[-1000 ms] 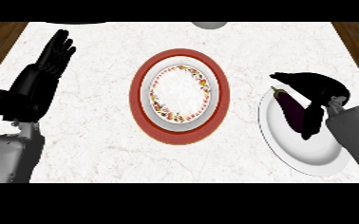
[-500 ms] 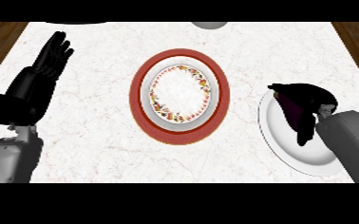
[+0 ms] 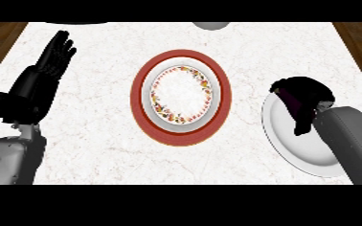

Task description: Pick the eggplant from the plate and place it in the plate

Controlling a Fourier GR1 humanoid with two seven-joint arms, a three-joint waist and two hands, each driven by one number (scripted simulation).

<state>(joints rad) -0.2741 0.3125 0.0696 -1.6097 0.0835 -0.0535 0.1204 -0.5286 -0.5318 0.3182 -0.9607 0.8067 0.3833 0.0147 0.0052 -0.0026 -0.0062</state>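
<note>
Head view is showing the eggplant (image 3: 288, 97) lying at about three o'clock on the counter, on the upper part of the white plate (image 3: 283, 134), mostly hidden under the right hand (image 3: 305, 96), whose fingers are curling round it. The likely risk, as I judge it, is that the eggplant is slipping out during the carry, since only a sliver of its purple skin is showing and the hold cannot be checked; it could also be dragging the white plate along. The target, the flower-rimmed plate (image 3: 182, 96) on the red mat (image 3: 141, 119), is sitting at centre, well apart. The left hand (image 3: 50, 69) is resting at nine o'clock, fingers straight and open. No writing or brand is showing anywhere.
</note>
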